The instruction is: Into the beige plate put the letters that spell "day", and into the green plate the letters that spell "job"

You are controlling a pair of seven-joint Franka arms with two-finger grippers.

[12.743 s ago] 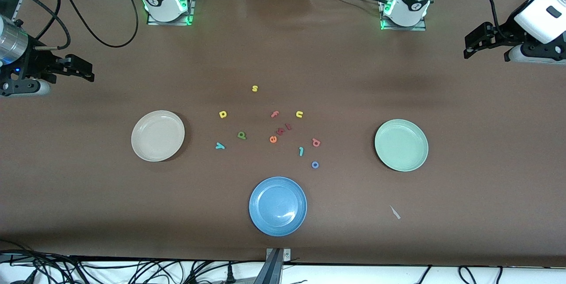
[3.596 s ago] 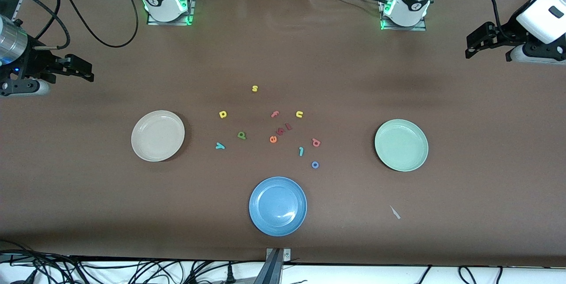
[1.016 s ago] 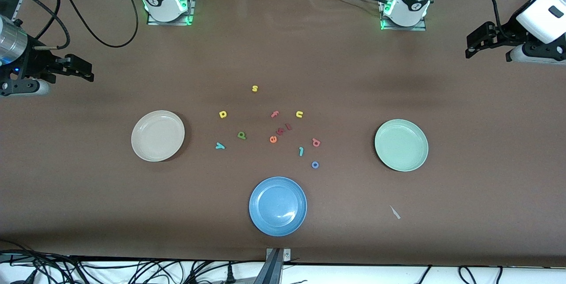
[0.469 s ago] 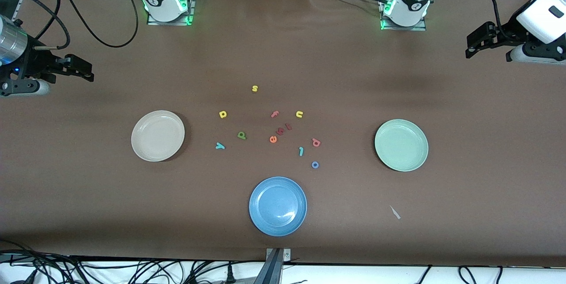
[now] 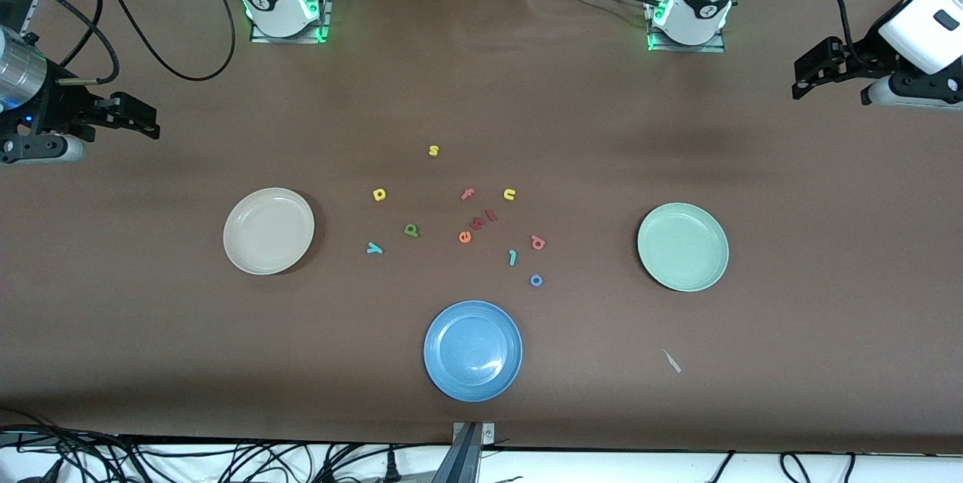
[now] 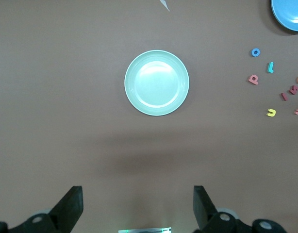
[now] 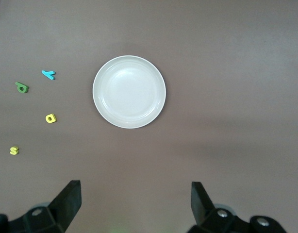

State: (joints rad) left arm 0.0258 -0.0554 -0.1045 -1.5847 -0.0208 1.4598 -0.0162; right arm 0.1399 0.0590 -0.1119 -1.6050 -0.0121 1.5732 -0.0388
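The beige plate (image 5: 268,231) (image 7: 129,91) lies bare toward the right arm's end, the green plate (image 5: 683,247) (image 6: 157,82) bare toward the left arm's end. Between them lie the loose letters. Nearest the beige plate are the yellow rounded one (image 5: 379,195), the green rounded one (image 5: 411,229) and the teal "y" (image 5: 374,247). The teal "j" (image 5: 512,258), blue "o" (image 5: 536,280) and pinkish-red "b" (image 5: 537,242) sit closer to the green plate. My right gripper (image 5: 147,120) (image 7: 135,189) hangs open and high over its table end. My left gripper (image 5: 799,82) (image 6: 138,194) hangs open over the other end.
A blue plate (image 5: 472,350) lies nearer to the front camera than the letters. Other letters are mixed in: yellow "s" (image 5: 433,150), yellow "u" (image 5: 509,195), pink "f" (image 5: 468,194), orange "e" (image 5: 465,237), two dark red ones (image 5: 484,220). A pale scrap (image 5: 672,361) lies near the green plate.
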